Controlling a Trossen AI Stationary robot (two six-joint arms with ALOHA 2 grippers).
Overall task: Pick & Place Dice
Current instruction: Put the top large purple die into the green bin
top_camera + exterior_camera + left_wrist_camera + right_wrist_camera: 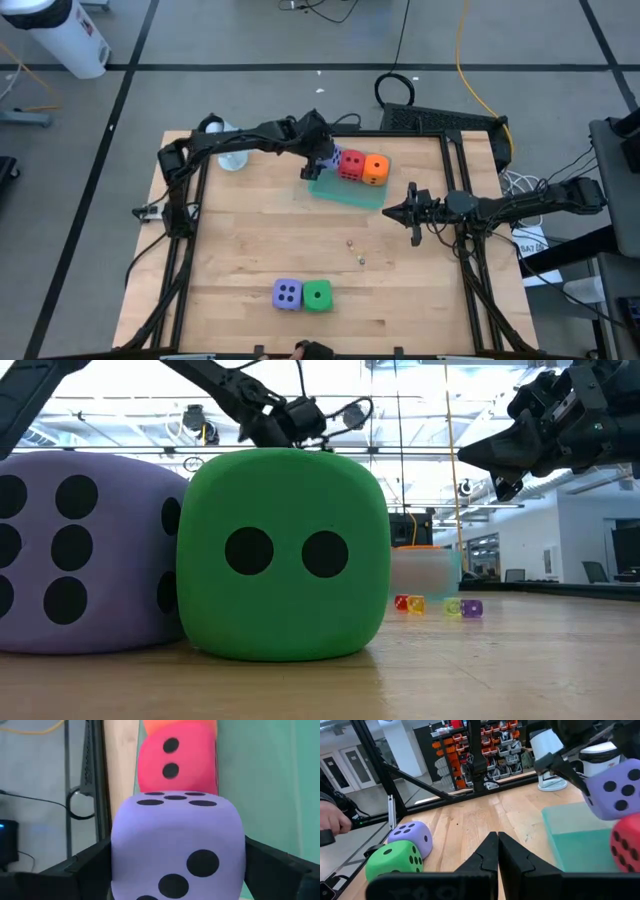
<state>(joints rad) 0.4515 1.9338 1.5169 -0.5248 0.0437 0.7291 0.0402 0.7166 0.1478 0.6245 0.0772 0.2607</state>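
My left gripper is shut on a purple die over the far left corner of the teal tray. A red die and an orange die stand side by side on the tray, just right of it. A second purple die and a green die rest on the table near its front edge. My right gripper hovers shut at the right, touching nothing. My left gripper pinches the purple die by two opposite side faces, one dark finger on each side. The fingers slant down from the table's left. The die sits tilted by the red die; whether its underside touches the tray I cannot tell.
Several tiny coloured dice lie mid-table. A clear cup stands at the far left. A person's hand shows beyond the table's front edge. Bare wood lies between the tray and the two front dice.
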